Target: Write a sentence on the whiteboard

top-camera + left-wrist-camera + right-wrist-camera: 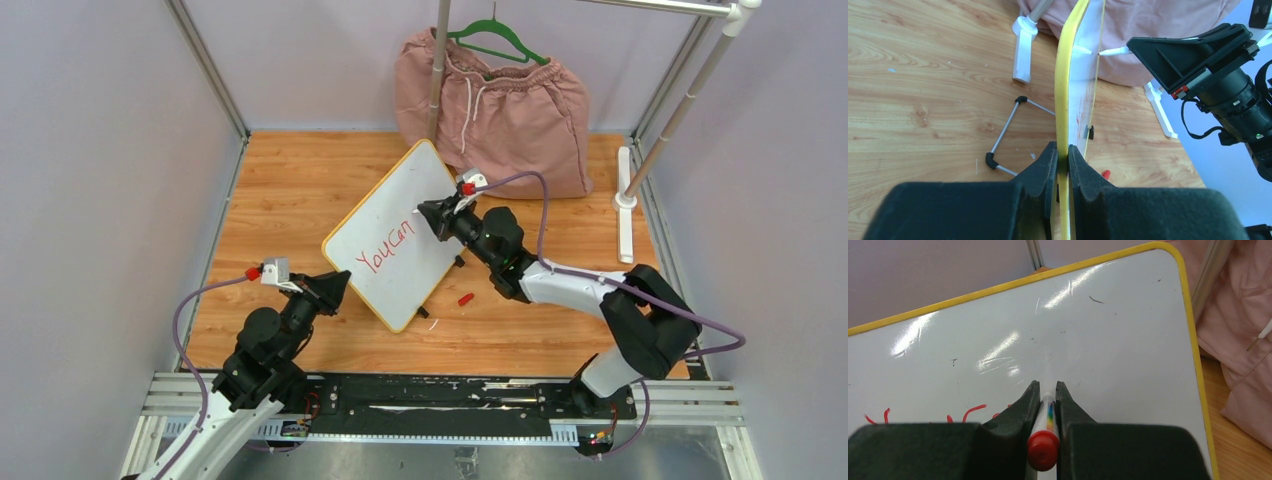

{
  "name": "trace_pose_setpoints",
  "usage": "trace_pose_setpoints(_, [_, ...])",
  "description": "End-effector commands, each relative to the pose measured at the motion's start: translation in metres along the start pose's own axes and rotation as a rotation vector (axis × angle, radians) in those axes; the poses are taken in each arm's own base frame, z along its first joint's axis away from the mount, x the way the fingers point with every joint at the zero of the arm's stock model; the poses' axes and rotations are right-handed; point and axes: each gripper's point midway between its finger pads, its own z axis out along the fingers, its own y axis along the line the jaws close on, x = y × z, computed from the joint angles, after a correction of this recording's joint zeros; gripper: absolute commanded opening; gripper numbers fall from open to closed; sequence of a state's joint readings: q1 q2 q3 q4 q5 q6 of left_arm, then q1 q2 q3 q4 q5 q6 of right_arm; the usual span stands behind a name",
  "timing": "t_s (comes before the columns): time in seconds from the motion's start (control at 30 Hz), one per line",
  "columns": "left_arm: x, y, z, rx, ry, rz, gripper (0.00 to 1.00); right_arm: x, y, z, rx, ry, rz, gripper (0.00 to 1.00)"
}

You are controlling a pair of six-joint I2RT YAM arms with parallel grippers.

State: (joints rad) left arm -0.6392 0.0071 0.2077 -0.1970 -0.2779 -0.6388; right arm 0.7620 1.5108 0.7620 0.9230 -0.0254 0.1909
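the whiteboard [415, 185] stands tilted near the middle of the wooden table [290, 190], one corner pointing to 12 o'clock in the overhead view. the left gripper [338, 286] is clamped on the board's yellow rim at about 8 o'clock. both its fingers [1048, 165] press against the edge in the left wrist view, where a wire stand [1004, 131] shows behind the board. the right gripper [428, 212] is over the board's 3 o'clock side, closed tight around a marker [1043, 447] whose red end sits between the pads. the marker tip [1110, 51] reaches the writing surface. the sentence [385, 248] reads "youcan" in red, running up toward 1 o'clock. the right gripper is just beside the last letter, at 2 o'clock from it. a red cap [465, 298] lies on the table at 4 o'clock from the board, apart from it. pink shorts [500, 110] on a green hanger [500, 40] hang at the far edge, at 1 o'clock.
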Motion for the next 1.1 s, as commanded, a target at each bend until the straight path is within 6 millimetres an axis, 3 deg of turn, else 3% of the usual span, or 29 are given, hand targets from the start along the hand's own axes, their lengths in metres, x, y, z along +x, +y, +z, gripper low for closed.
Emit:
trace_pose_setpoints(0.0, [-0.002,0.008,-0.004,-0.033,-0.009,0.046,0.00,-0.012,0.001,0.009,-0.019,-0.034,0.002,0.00])
trace_pose_setpoints(0.5, [-0.004,0.009,-0.004,-0.037,-0.014,0.050,0.00,0.010,0.016,0.000,-0.077,0.020,0.010,0.00])
trace_pose_setpoints(0.83, [-0.004,0.008,-0.003,-0.034,-0.016,0.050,0.00,0.028,0.009,-0.013,-0.051,0.067,-0.010,0.00])
trace_pose_setpoints(1.07, [-0.004,0.008,-0.003,-0.033,-0.012,0.051,0.00,0.024,-0.002,-0.010,-0.002,0.065,-0.022,0.00])
